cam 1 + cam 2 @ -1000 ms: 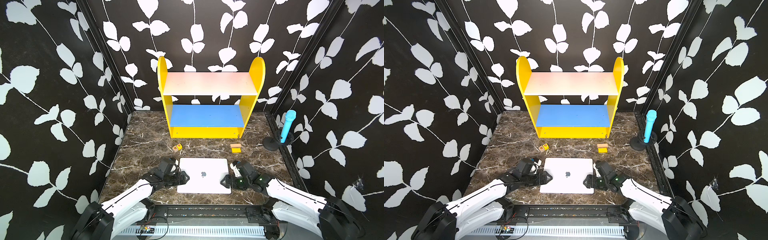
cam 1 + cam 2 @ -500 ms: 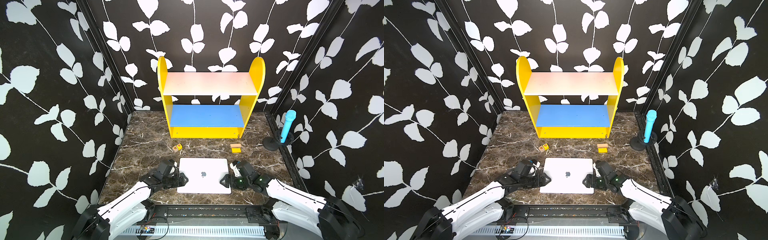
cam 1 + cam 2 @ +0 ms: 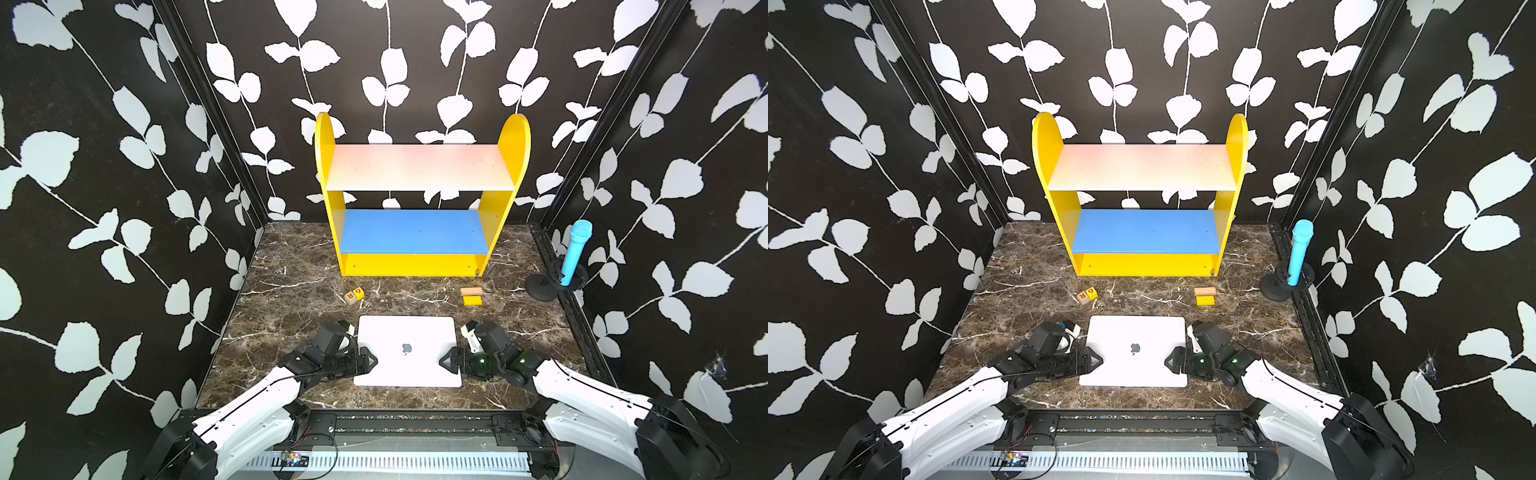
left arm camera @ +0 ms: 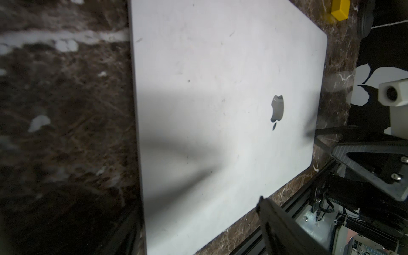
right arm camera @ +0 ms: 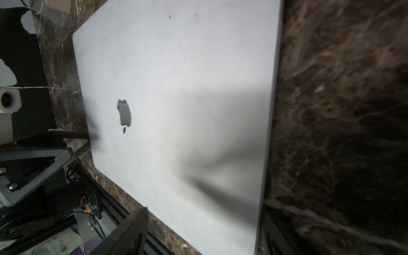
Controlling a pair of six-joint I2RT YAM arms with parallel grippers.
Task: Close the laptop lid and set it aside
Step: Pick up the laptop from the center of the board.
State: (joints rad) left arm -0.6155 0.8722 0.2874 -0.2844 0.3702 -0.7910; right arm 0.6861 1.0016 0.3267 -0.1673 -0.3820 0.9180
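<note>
In both top views we see the laptop (image 3: 399,334) lying flat on the marble bench (image 3: 291,324), at the front middle and square to the front edge. The laptop lid (image 3: 1121,332) is down on the base, with its apple logo (image 3: 406,348) facing up. The left pincer (image 3: 371,360) sits at the laptop's left edge and the right pincer (image 3: 444,362) at its right edge. Each is low over the bench, its tips touching or just beside that edge; we cannot tell which. Both pincers are released, jaws spread, gripping nothing.

Behind the laptop, well apart from it, stands a yellow shelf unit (image 3: 415,264) with a white upper board and a blue lower one. Between shelf and laptop lie a lettered block (image 3: 354,296) on the left and a wooden piece with a yellow block (image 3: 472,300) on the right. A blue microphone (image 3: 575,253) stands upright in a black stand at the bench's right rim.

In the left wrist view, the closed lid (image 4: 209,88) fills most of the frame, grey-white with soft shadows across it. One dark finger (image 4: 282,223) of the left pincer shows near the lid's front edge. The right pincer's black tip reaches the far side edge.

In the right wrist view, we see the lid (image 5: 187,77) from the other side. One dark finger (image 5: 128,231) of the right pincer shows, and the left pincer's tip is at the opposite edge, near the logo.
</note>
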